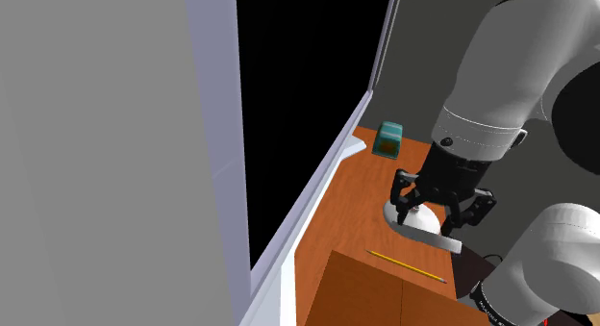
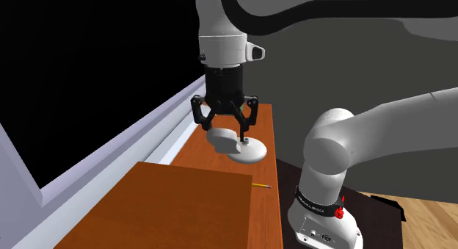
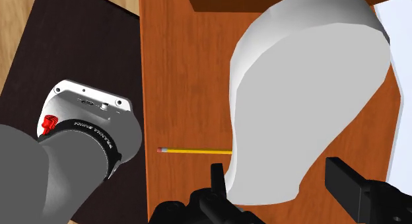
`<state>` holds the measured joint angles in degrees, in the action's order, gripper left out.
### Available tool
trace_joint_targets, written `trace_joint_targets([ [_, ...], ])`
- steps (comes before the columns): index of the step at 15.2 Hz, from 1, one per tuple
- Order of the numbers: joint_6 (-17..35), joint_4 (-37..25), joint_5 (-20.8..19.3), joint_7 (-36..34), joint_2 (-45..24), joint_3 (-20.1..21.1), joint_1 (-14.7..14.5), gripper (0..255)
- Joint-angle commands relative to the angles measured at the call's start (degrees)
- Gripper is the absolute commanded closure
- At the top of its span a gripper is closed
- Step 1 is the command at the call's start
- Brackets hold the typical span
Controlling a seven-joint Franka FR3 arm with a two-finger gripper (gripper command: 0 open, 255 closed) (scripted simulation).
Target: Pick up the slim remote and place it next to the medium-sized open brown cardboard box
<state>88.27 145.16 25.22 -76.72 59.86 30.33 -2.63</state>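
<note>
The slim remote (image 1: 430, 235) is drawn plain white, a long rounded slab. It hangs tilted above the orange-brown wooden top (image 1: 356, 194), with my black gripper (image 1: 423, 211) open around its upper end. The second exterior view has the gripper (image 2: 224, 134) pointing straight down and the remote (image 2: 246, 148) sloping away below it. In the wrist view the remote (image 3: 304, 90) juts out from between the fingers of the gripper (image 3: 284, 184) and covers part of a pencil. The brown cardboard box (image 1: 385, 290) lies close by, at the near end of the top (image 2: 161, 207).
A yellow pencil (image 1: 409, 264) lies on the wood between remote and box (image 2: 262, 186). A small teal box (image 1: 389, 139) stands at the far end. A white window ledge (image 1: 308, 204) borders the top, with a black area behind. My base (image 2: 323, 211) stands beside the desk.
</note>
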Motion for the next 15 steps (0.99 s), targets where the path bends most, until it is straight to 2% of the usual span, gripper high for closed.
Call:
trace_joint_targets([
  [1, 1.4, 1.5, 0.6, 0.1, 0.2, 0.7, -0.2, 255],
  [15, 10.8, 11.6, 5.7, 0.7, 0.8, 6.0, -2.2, 255],
])
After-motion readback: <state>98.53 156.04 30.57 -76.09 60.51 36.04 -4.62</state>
